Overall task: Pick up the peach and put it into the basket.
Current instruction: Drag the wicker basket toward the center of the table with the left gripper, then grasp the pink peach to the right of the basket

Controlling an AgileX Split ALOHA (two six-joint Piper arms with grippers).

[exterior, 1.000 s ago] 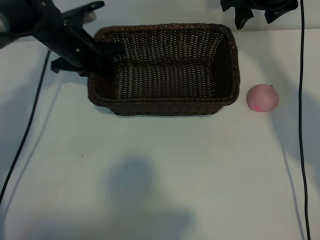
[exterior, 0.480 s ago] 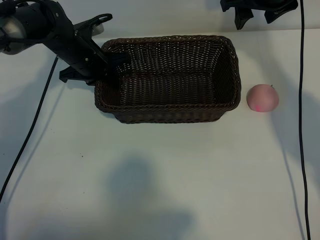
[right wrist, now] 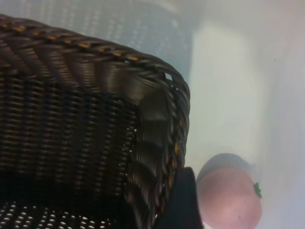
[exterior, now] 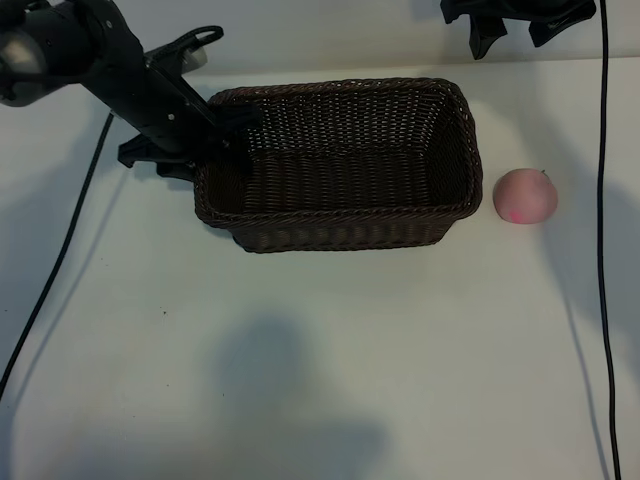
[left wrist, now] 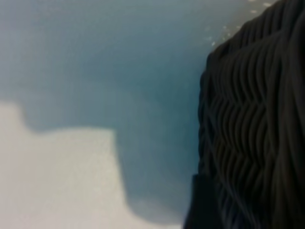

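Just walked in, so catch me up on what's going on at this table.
The left gripper is at the left end of the basket, straddling its rim. The peach sits on the table just right of the basket, untouched. The right gripper hangs at the far edge above it, jaws open. Nothing is in the basket yet.

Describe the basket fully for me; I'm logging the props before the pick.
The basket is a large rectangular dark-brown woven wicker one with rounded corners, a braided rim and sloping sides. It stands upright and empty on the white table. The left gripper is at its rim on the side away from the peach, which lies on the table beside the opposite end, apart from it.
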